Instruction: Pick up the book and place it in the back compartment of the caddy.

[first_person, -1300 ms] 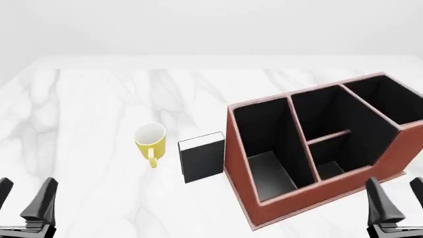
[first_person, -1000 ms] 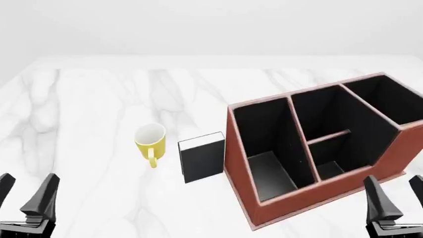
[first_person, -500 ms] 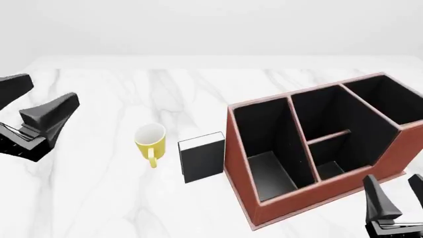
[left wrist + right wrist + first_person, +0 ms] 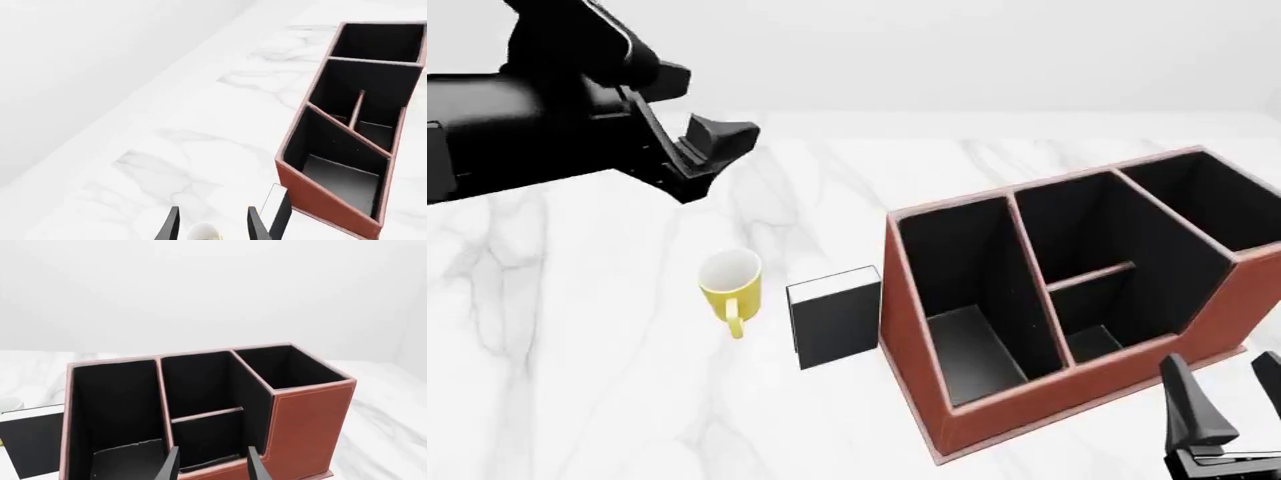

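The book (image 4: 838, 318), black with white page edges, stands on the table between the yellow mug (image 4: 730, 283) and the red-brown caddy (image 4: 1068, 385). The back compartment (image 4: 1101, 325) is the tall end cell at the caddy's far right. It also shows in the right wrist view (image 4: 207, 440) and the left wrist view (image 4: 377, 132). My left gripper (image 4: 714, 115) is open and empty, raised high, left of and beyond the mug. In the left wrist view the mug (image 4: 203, 232) lies between the fingers and the book (image 4: 279, 212) just beside them. My right gripper (image 4: 1228, 400) is open and empty by the caddy's near right corner.
The caddy (image 4: 307, 415) fills the right wrist view, with the book (image 4: 30, 440) at its left. A long full-length cell (image 4: 961, 300) and a tall end cell (image 4: 1201, 200) flank the two small ones. White marble table all around.
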Controlling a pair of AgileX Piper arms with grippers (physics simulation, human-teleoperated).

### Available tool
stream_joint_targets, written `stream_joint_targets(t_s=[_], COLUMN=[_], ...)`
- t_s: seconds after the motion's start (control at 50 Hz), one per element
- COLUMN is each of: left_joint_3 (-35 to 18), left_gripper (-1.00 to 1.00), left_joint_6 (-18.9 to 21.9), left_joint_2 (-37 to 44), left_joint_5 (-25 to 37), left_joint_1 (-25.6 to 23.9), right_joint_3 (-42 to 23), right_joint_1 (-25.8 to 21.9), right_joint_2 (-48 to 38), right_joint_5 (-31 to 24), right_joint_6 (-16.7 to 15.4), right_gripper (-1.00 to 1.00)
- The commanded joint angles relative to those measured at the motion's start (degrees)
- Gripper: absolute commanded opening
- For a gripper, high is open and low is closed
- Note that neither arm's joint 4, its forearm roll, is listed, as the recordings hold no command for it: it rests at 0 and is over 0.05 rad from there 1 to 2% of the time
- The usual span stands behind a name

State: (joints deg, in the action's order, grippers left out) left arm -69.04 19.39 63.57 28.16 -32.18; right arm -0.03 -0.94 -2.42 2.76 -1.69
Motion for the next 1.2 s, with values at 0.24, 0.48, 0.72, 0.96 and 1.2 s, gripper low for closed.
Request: stream_joint_targets(t_s=[0.24, 0.48, 0.72, 0.96, 1.2], left_joint_3=[-6.3, -5.6, -6.0, -2.7, -0.8], left_gripper=[1.00, 1.00, 1.00, 1.00, 1.00], left_joint_6=[4.8, 5.1, 6.2, 7.7, 6.8], left_joint_2=[24.9, 26.5, 27.7, 29.2, 30.6], left_joint_5=[3.2, 3.3, 4.3, 1.9, -1.0], left_joint_1=[-8.0, -8.2, -7.7, -6.5, -6.7], right_joint_3=[0.0, 0.0, 0.0, 0.0, 0.0], right_joint_1=[-0.2, -0.2, -0.2, -0.3, -0.3], right_joint_2=[-1.4, -0.6, 0.8, 0.3, 0.5], right_joint_5=[1.2, 0.6, -0.8, -0.2, -0.2], right_joint_6=[0.0, -0.3, -0.3, -0.4, -0.6], right_gripper=[1.00, 1.00, 1.00, 1.00, 1.00])
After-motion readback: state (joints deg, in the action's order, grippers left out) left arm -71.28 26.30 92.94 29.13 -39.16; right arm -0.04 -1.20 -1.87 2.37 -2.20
